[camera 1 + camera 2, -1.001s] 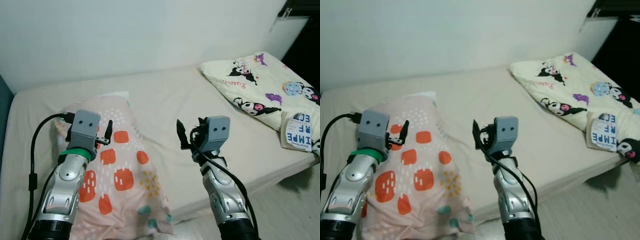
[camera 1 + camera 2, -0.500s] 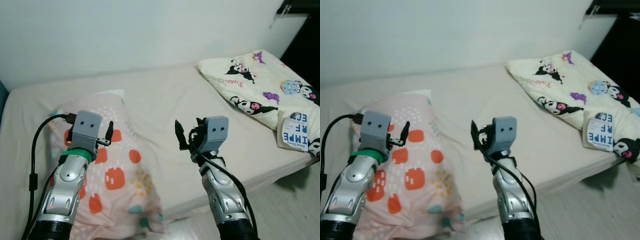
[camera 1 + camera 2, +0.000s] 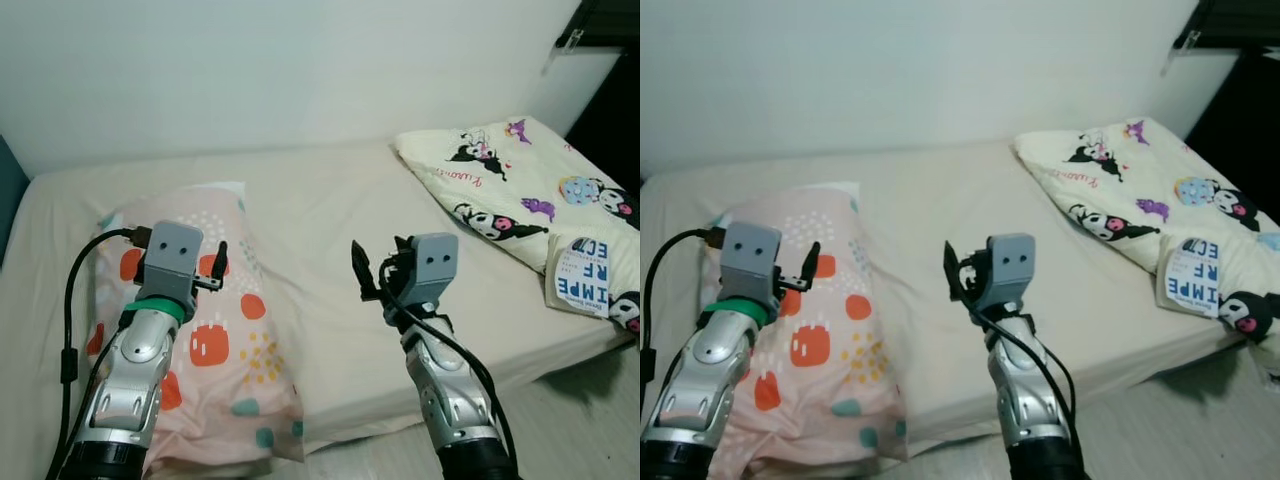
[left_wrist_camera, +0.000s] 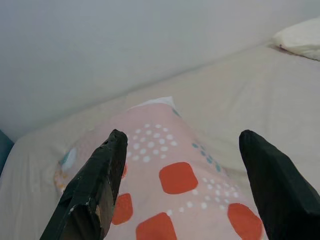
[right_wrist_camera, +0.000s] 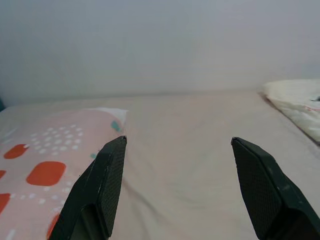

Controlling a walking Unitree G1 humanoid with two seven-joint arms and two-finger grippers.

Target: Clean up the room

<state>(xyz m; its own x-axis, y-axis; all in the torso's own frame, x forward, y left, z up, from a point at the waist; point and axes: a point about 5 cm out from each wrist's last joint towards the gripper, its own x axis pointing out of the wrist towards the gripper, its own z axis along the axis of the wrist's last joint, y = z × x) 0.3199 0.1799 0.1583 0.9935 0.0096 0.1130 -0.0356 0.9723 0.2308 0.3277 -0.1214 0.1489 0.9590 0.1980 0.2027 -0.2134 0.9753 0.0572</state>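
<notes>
**Both arms up over the bed, nothing picked up yet**

Pink pillow (image 3: 215, 330) w/ orange squares & dots lies on the bed's near-left part, its lower end reaching the bed's front edge and sagging a bit over it. It sits skewed, not squared to the head of the bed, so it looks not yet put in place. A white bit of cloth (image 3: 222, 187) peeks out at its far end.

Left gripper (image 3: 214, 268) hovers above the pillow's upper half; in the left wrist view its jaws stand wide apart, pillow between them but well below, nothing held. Right gripper (image 3: 372, 273) hangs over bare sheet near the bed's middle, just beside the pillow's right edge; jaws also spread wide, empty.

Over at the bed's right side: cream cartoon-print blanket (image 3: 500, 190), loosely folded, running from the far-right corner down to the right edge. A blue-and-white printed package (image 3: 585, 277) rests on its near end, close to the bed's front-right corner.

Mattress (image 3: 330, 225) otherwise mostly flat, a few creases.

Progress call: early. No grasp made; pillow, blanket & package all seem still to be sorted. Pillow looks the likeliest first pick, since both grippers are by it.
</notes>
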